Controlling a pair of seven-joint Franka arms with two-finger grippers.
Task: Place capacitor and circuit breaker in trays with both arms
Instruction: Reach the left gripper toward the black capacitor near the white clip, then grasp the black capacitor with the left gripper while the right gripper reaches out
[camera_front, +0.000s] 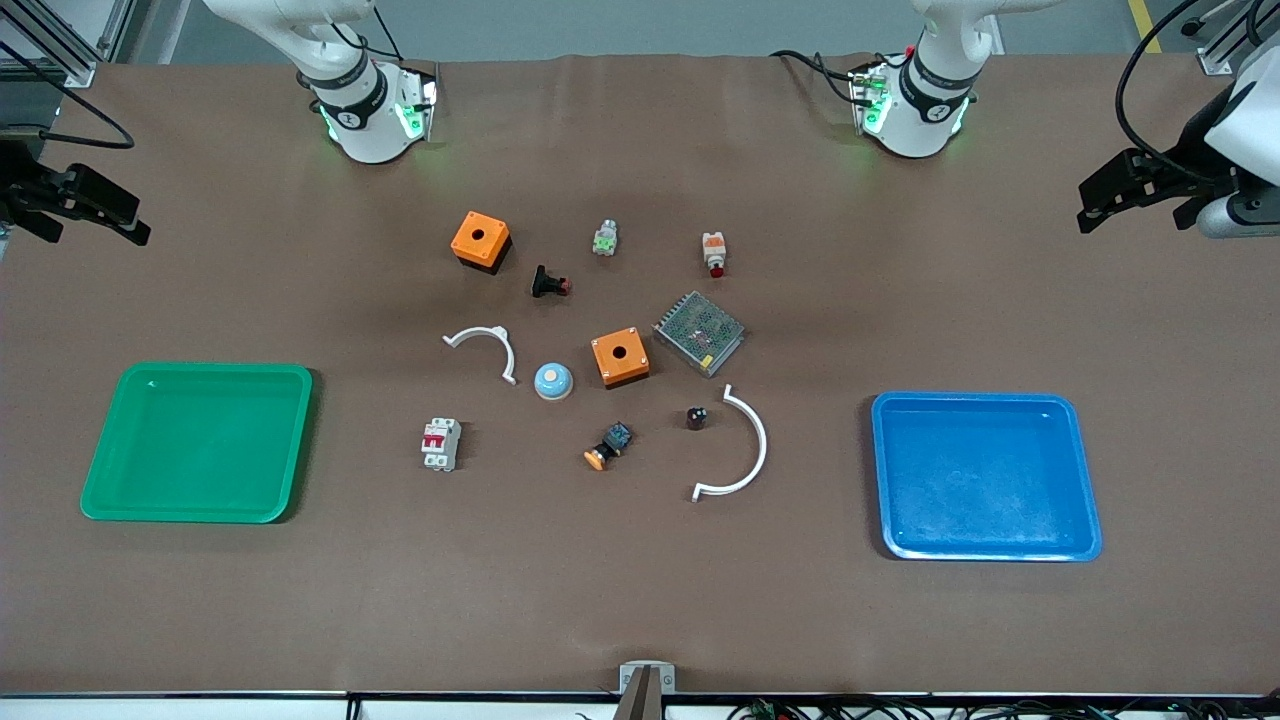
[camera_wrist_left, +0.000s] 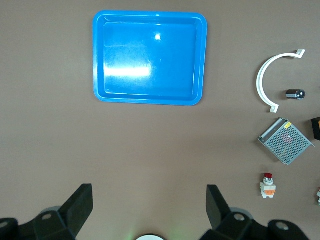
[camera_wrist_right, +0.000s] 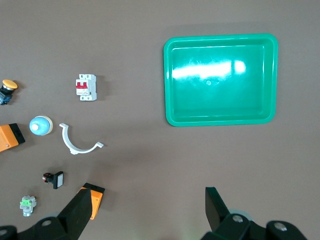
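The capacitor (camera_front: 697, 417), a tiny dark stubby cylinder, lies on the table beside a large white arc; it also shows in the left wrist view (camera_wrist_left: 295, 94). The circuit breaker (camera_front: 440, 444), a white block with red levers, lies between the green tray (camera_front: 200, 440) and the middle cluster; it also shows in the right wrist view (camera_wrist_right: 86, 87). My left gripper (camera_front: 1090, 208) (camera_wrist_left: 150, 205) is open and empty, high over the table's left-arm end. My right gripper (camera_front: 138, 222) (camera_wrist_right: 150, 205) is open and empty, high over the right-arm end.
An empty blue tray (camera_front: 985, 475) sits toward the left arm's end. In the middle lie two orange boxes (camera_front: 481, 240) (camera_front: 620, 357), a metal mesh power supply (camera_front: 699, 332), two white arcs (camera_front: 485, 345) (camera_front: 742, 450), a blue dome (camera_front: 553, 380) and several small buttons.
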